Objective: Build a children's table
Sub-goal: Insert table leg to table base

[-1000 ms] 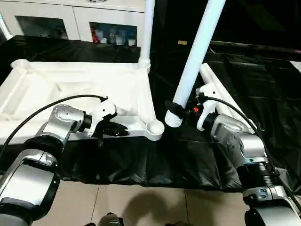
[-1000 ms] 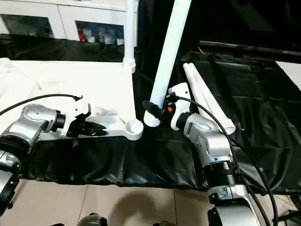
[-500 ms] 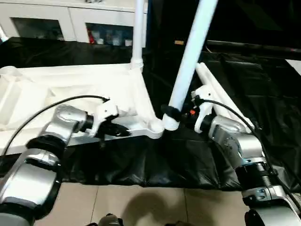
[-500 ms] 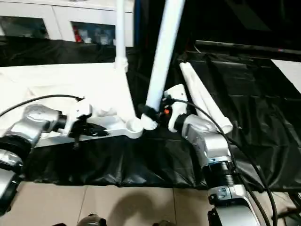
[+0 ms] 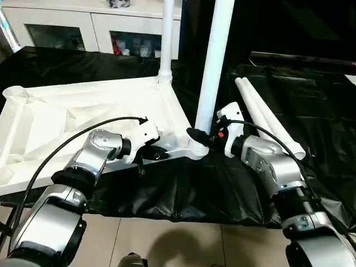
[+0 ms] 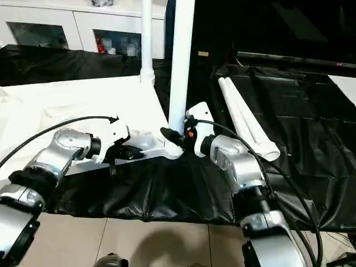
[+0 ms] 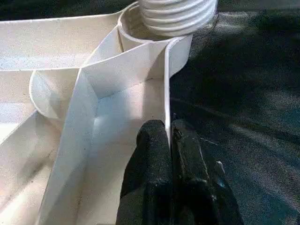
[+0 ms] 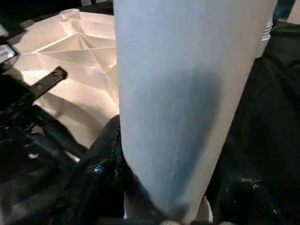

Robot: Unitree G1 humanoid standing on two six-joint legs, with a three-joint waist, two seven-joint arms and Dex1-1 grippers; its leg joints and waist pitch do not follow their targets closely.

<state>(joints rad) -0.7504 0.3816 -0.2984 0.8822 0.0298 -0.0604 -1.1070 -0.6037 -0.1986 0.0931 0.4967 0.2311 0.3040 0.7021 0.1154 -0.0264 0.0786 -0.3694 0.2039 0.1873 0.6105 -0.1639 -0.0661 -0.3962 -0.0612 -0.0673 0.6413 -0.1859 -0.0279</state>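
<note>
The children's table top (image 5: 72, 117) lies upside down on black cloth, and one white leg (image 5: 167, 39) stands in its far right corner. My left gripper (image 5: 157, 153) is shut on the top's thin near rim (image 7: 166, 93), next to the near right corner socket (image 5: 196, 151). My right gripper (image 5: 200, 136) is shut on a second leg (image 5: 214, 61), which stands nearly upright. That leg's threaded end (image 7: 178, 16) sits at the socket. In the right wrist view one black finger (image 8: 110, 154) presses against this leg (image 8: 187, 93). Two loose legs (image 5: 267, 119) lie to the right.
A white cabinet with glass doors (image 5: 72, 33) stands behind the work surface. Black cloth (image 5: 311, 100) covers the surface and hangs over its front edge, with tiled floor (image 5: 167, 245) below. A black cable (image 5: 67, 144) loops over my left forearm.
The held leg has swung from a tilt to nearly upright, and its lower end has moved left onto the near right corner socket. My left gripper has kept its hold on the rim. The camera shifted.
</note>
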